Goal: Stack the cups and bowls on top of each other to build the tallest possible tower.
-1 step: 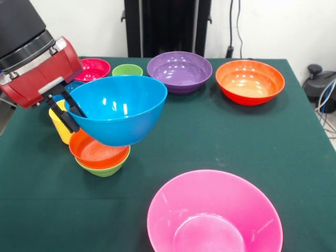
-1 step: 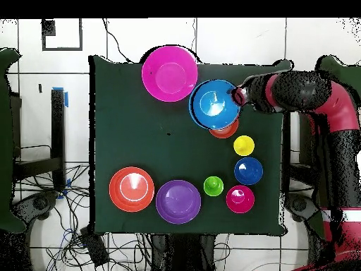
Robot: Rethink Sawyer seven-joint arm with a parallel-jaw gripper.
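Overhead view: seven bowls [image 2: 131, 189], two cups [image 2: 244, 146]; fingers [image 1: 67, 107] clamped on light blue bowl [image 1: 119, 107] rim.

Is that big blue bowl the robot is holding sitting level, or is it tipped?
Tipped. In the front view the light blue bowl leans, its rim higher on the right, with the gripper clamped on its left edge above the orange-red bowl.

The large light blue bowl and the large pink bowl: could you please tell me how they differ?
The light blue bowl is held tilted by the gripper above the small orange-red bowl; the pink bowl sits upright on the table, apart. Both are large, round and glossy.
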